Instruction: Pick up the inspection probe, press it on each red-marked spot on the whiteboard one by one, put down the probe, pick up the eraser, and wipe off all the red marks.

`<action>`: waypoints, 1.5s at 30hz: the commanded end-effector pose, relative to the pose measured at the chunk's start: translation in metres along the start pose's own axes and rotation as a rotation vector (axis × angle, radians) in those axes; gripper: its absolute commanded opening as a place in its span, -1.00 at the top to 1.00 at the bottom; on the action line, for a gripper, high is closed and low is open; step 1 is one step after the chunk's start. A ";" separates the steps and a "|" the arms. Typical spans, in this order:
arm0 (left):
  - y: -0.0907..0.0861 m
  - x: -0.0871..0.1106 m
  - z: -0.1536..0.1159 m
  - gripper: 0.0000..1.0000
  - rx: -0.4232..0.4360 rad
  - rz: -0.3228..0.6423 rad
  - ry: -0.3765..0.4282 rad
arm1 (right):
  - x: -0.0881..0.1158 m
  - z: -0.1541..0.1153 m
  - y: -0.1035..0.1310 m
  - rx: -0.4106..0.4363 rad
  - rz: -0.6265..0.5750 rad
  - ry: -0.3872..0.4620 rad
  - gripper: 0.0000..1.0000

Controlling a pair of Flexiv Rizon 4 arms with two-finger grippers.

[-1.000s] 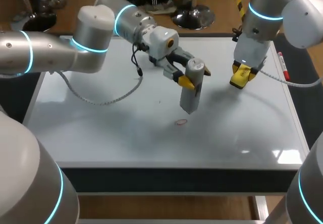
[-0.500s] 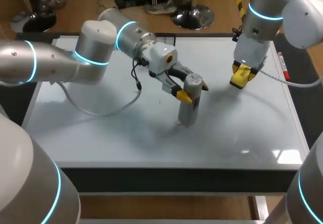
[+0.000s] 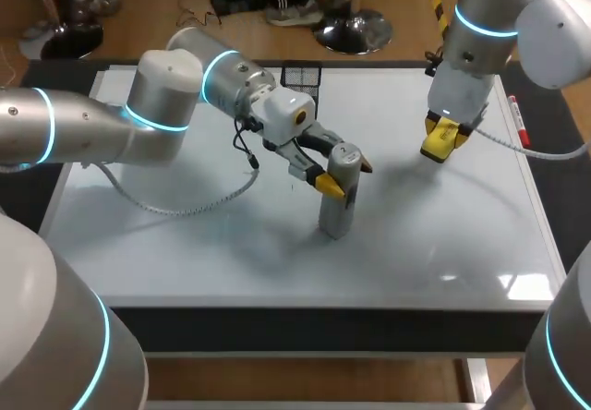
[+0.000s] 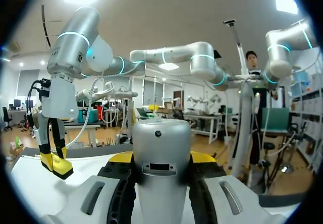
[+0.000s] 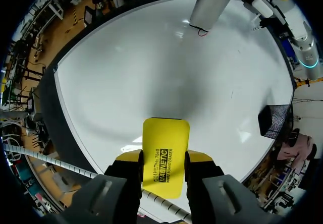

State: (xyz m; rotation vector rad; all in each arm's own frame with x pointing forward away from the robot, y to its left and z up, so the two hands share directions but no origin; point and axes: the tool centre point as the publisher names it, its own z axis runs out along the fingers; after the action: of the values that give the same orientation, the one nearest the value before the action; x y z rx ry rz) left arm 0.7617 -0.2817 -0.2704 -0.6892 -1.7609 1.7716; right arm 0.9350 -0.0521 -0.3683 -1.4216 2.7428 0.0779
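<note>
Our left gripper [image 3: 343, 172] is clamped on the grey probe [image 3: 336, 214], which stands tip down on the whiteboard [image 3: 185, 244] near the middle (red mark [image 5: 198, 31] right at the tip). Our right gripper [image 5: 164, 158] pinches the yellow eraser [image 5: 165, 143], held above the board's far right part.

Two extras on your tabletop [image 3: 323, 329].
You have a black mesh holder [image 3: 300, 75] at the far edge, near the middle, and a white-and-red marker pen [image 3: 519, 120] lying along the far right edge. The two sit well apart.
</note>
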 end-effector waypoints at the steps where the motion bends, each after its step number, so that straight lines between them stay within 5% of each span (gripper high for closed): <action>1: 0.000 0.000 0.000 1.00 -0.003 0.002 -0.009 | 0.000 -0.001 0.000 0.002 -0.002 0.002 1.00; 45: 0.011 -0.003 -0.011 1.00 -0.088 -0.025 -0.009 | 0.000 -0.001 0.000 0.002 -0.002 0.002 1.00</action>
State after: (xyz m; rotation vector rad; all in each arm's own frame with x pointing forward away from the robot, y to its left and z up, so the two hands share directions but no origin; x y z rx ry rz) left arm 0.7704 -0.2758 -0.2834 -0.6913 -1.8549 1.6965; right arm 0.9350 -0.0521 -0.3682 -1.4215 2.7428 0.0779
